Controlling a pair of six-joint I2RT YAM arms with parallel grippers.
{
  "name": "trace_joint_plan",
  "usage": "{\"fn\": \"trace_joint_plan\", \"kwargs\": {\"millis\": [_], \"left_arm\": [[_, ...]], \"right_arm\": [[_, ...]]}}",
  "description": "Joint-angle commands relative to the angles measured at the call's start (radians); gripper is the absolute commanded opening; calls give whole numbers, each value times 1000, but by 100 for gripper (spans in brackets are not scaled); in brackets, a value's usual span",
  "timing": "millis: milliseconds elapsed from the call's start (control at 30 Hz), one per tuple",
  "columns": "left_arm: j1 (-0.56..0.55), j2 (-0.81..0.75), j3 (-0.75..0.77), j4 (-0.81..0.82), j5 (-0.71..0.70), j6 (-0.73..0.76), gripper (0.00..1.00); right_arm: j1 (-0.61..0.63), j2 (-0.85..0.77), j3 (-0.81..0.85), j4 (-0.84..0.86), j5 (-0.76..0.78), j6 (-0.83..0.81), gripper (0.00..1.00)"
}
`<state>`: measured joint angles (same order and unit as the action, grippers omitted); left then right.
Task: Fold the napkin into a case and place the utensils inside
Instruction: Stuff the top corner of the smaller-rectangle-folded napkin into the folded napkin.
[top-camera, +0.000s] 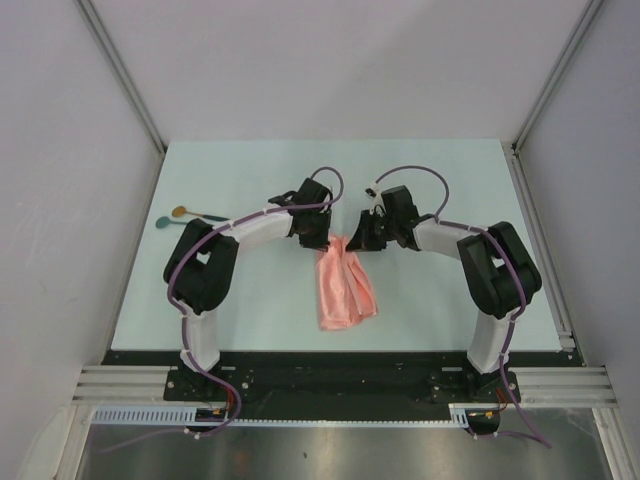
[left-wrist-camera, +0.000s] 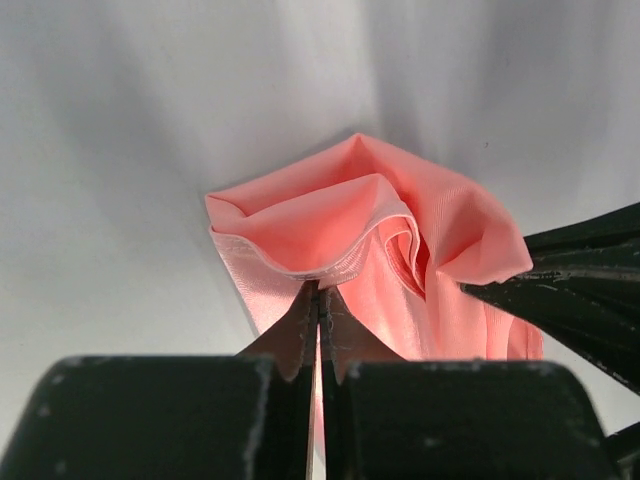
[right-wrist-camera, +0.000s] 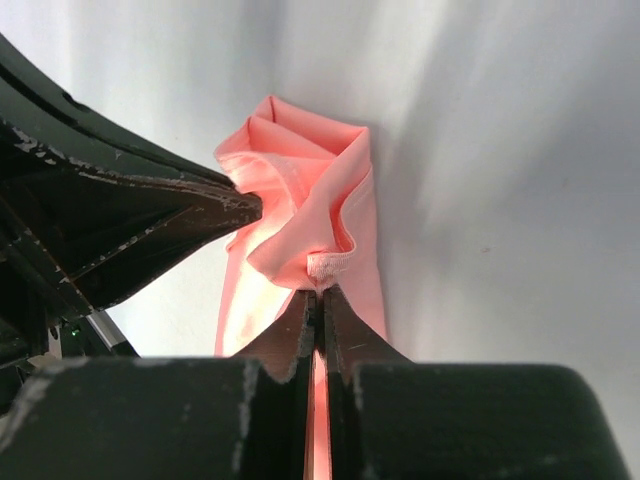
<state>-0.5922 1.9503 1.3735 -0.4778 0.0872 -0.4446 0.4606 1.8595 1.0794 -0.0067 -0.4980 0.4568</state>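
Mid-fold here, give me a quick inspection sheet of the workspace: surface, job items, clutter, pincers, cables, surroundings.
Surface: pale green flat tabletop, no marks seen.
Job's things: salmon-pink cloth napkin bunched in loose folds at centre; golden-bowled thin spoon and teal-bowled thin spoon lie at the far left, apart from the napkin.
Clutter: nothing seen.
Pincers: left pincer shut on the napkin's hemmed edge; right pincer shut on another napkin edge, close beside it.
Cables: purple cables loop over both wrists, off the cloth.
Surroundings: plain grey walls, metal frame rails.
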Motion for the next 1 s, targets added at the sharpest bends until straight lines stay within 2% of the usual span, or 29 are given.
{"fn": "trace_joint_plan", "kwargs": {"millis": [0,233,500,800,967], "left_arm": [[14,-56,7,24,49,-22,0],[20,-62,15,34,92,-29,0],[22,-59,4,27,105,-26,0],[22,-51,19,21,125,-32,0],[22,-63,19,18,131,-32,0]], "right_arm": [[1,-36,24,-4,-36,3,0],[38,-11,22,-3,-56,29,0],[-17,-39,-15,40,-77,20,0],[18,-25,-3,22,-90,20,0],[62,15,-9,59,-79,112,0]]}}
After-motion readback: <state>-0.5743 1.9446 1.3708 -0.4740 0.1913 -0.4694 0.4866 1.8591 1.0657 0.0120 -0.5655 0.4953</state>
